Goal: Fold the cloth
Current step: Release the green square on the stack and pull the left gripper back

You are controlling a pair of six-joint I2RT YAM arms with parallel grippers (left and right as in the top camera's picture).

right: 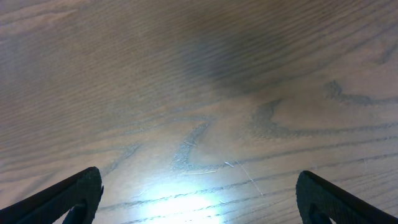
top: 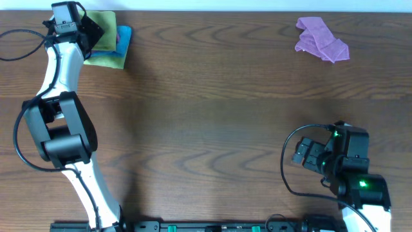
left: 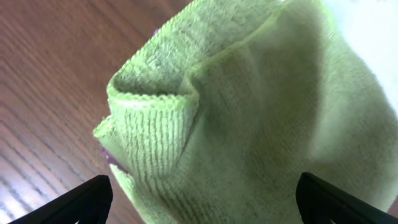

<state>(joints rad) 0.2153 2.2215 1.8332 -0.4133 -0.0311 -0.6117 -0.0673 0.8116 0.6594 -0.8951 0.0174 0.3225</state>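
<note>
A crumpled purple cloth point(top: 322, 40) lies at the far right of the table. A folded green cloth point(top: 106, 24) lies on top of a blue cloth point(top: 119, 55) at the far left. My left gripper point(top: 89, 31) is open and hovers right over the green cloth. In the left wrist view the green cloth point(left: 249, 112) fills the frame, with one corner folded over, and my fingers point(left: 202, 202) stand wide apart on either side of it. My right gripper point(top: 302, 153) is open and empty near the front right, over bare wood point(right: 199, 93).
A thin pink edge point(left: 112, 158) peeks out under the green cloth. The dark wooden table point(top: 206, 116) stretches between the two arms. Black cables loop by the right arm's base point(top: 290, 167) and at the far left point(top: 19, 45).
</note>
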